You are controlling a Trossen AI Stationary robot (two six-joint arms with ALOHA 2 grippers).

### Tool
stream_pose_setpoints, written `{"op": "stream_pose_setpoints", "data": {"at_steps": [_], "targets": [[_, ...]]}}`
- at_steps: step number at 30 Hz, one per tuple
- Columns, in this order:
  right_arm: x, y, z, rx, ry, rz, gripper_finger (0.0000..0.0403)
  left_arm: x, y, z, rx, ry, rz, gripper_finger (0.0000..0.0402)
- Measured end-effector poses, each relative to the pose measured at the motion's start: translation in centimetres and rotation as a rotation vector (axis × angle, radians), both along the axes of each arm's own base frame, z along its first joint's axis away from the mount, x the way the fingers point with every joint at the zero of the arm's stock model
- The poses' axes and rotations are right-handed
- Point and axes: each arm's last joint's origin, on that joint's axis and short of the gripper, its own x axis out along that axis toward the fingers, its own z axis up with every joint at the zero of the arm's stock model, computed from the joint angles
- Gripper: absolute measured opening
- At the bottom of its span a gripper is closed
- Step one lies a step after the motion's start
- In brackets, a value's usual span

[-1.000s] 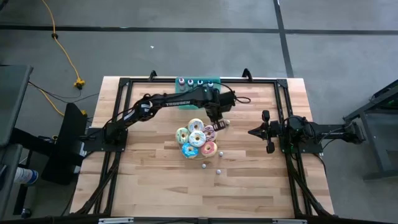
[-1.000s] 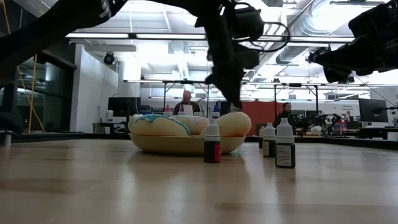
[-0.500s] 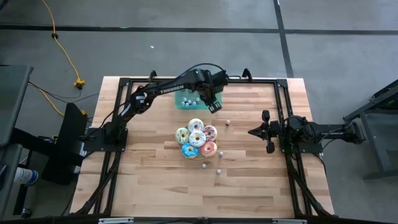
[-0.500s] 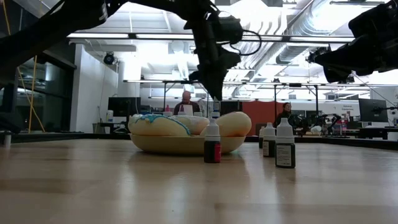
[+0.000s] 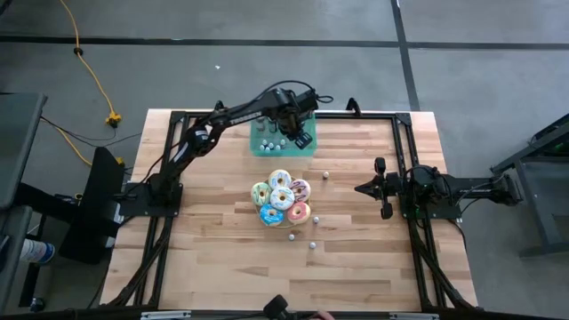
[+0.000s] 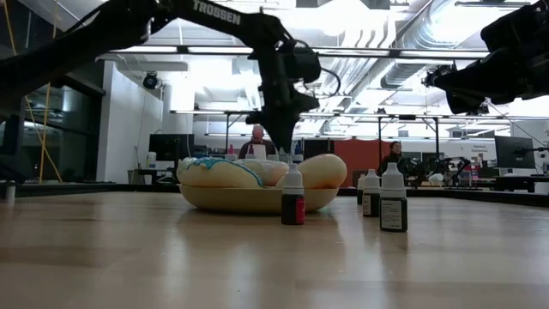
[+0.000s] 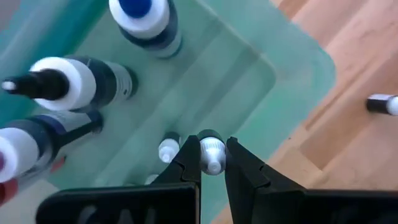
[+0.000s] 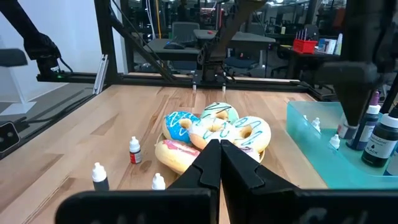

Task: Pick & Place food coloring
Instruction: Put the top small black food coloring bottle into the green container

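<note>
High view: the left gripper (image 5: 298,138) hangs over the right part of the teal tray (image 5: 259,148), which sits at the desk's (image 5: 204,258) far edge, midway along it. A cluster of frosted donuts (image 5: 282,197) fills the desk's middle. Four loose food coloring bottles stand on bare wood: one (image 5: 325,175) between the tray and the donuts toward the right, three (image 5: 312,244) on the near side of the donuts. The right gripper (image 5: 360,188) waits near the right edge, well apart from everything. The near half of the desk and its left side lie open. Low view: the donuts rest in a pale dish (image 6: 257,199); four bottles, one dark red (image 6: 293,202) and three others (image 6: 393,204), stand in front of it and to its right, and the left arm descends behind the dish. Left wrist view: the left gripper's fingers (image 7: 239,168) close on a small white-capped bottle (image 7: 211,151) above the tray floor, near the tray's rounded corner. Another small bottle (image 7: 168,149) lies just beside it, and larger bottles (image 7: 146,22) crowd the tray's other side. Right wrist view: the right gripper's fingers (image 8: 239,168) meet at their tips, holding nothing, pointing toward the donuts.
</note>
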Motion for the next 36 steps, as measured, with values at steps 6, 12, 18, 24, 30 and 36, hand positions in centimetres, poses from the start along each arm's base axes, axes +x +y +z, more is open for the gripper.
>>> {"op": "stream_pose_setpoints", "data": {"at_steps": [6,12,18,24,30,36], "targets": [[0.0,0.0,0.0,0.0,0.0,0.0,0.0,0.8,0.2,-1.6,-0.025,0.0,0.021,0.0023],[0.0,0.0,0.0,0.0,0.0,0.0,0.0,1.2,0.3,-3.2,-0.065,0.017,0.066,0.0034],[0.0,0.0,0.0,0.0,0.0,0.0,0.0,1.0,0.4,-3.7,-0.061,0.04,0.147,0.0031],[0.0,0.0,0.0,0.0,0.0,0.0,0.0,0.7,0.6,-4.3,-0.056,0.068,0.251,0.0031],[0.0,0.0,0.0,0.0,0.0,0.0,0.0,0.5,0.5,-4.6,-0.085,0.074,0.289,0.0031],[0.0,0.0,0.0,0.0,0.0,0.0,0.0,0.6,0.5,-4.6,-0.081,0.072,0.306,0.0031]]}}
